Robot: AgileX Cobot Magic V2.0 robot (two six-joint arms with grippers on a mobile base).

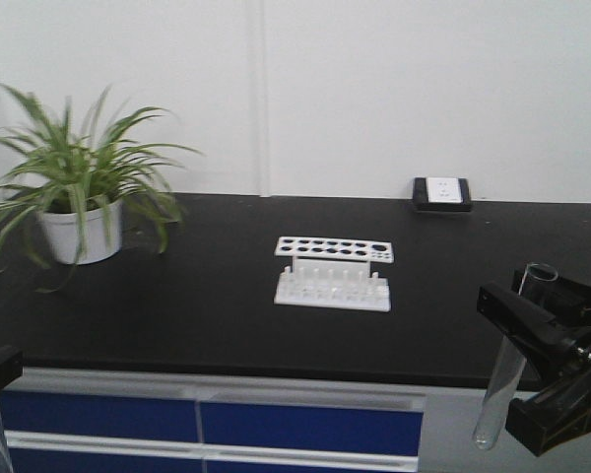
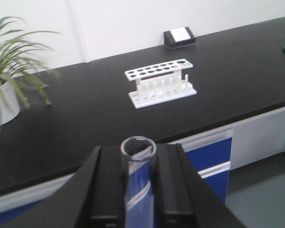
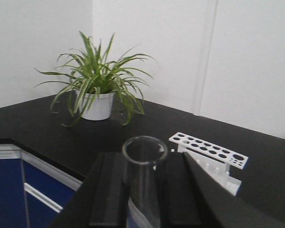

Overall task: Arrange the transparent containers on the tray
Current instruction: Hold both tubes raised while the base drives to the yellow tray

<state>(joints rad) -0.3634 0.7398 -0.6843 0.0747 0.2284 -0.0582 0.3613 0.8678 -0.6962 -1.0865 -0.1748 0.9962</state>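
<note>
I can read no text, number or brand in any of my views. The white face of the socket box (image 1: pixel 441 190) carries a few small dark marks, but they are too blurred for me to tell what they are.

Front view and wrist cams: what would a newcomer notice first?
Both arms carry glass: the left gripper is shut on the left tube, the right gripper on the right tube, mouths up, in front of the black counter. On it, an empty white tube rack sits mid-bench, with a potted plant at the left end.
</note>
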